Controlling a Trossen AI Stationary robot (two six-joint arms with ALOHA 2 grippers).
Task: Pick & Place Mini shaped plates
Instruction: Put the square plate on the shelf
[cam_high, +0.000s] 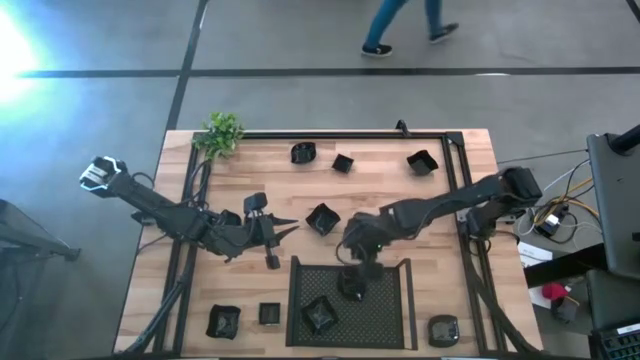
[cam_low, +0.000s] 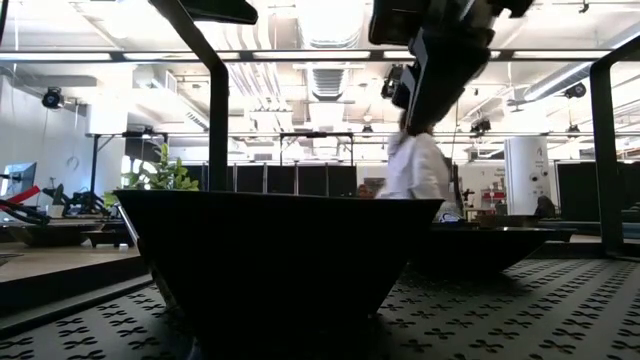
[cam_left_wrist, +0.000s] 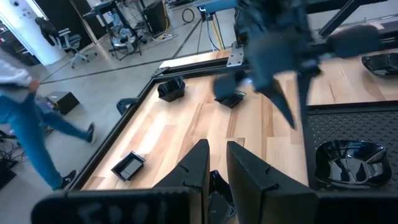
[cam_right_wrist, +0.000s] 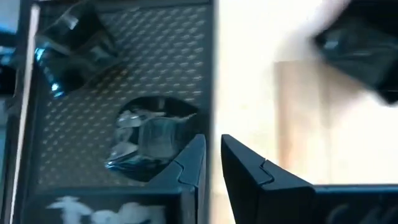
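Small glossy black mini plates lie scattered on the wooden table: three near the far edge (cam_high: 303, 153) (cam_high: 343, 162) (cam_high: 422, 161), one at mid-table (cam_high: 322, 218), and others along the near edge (cam_high: 222, 320) (cam_high: 268, 314) (cam_high: 443, 328). Two more rest in the black mesh tray (cam_high: 395, 312), an angular one (cam_high: 320, 315) and a round one (cam_high: 350, 287) (cam_right_wrist: 152, 143). My right gripper (cam_high: 352, 252) (cam_right_wrist: 211, 146) hangs over the tray's far rim, open by a narrow gap, holding nothing. My left gripper (cam_high: 288, 228) (cam_left_wrist: 216, 149) hovers left of the mid-table plate, also narrowly open.
A green leafy plant (cam_high: 222, 133) stands at the far left corner. A black frame (cam_high: 450, 140) rims the table. In the low view a dish (cam_low: 280, 260) fills the foreground inside the tray. A person (cam_high: 400, 25) walks past beyond the far edge.
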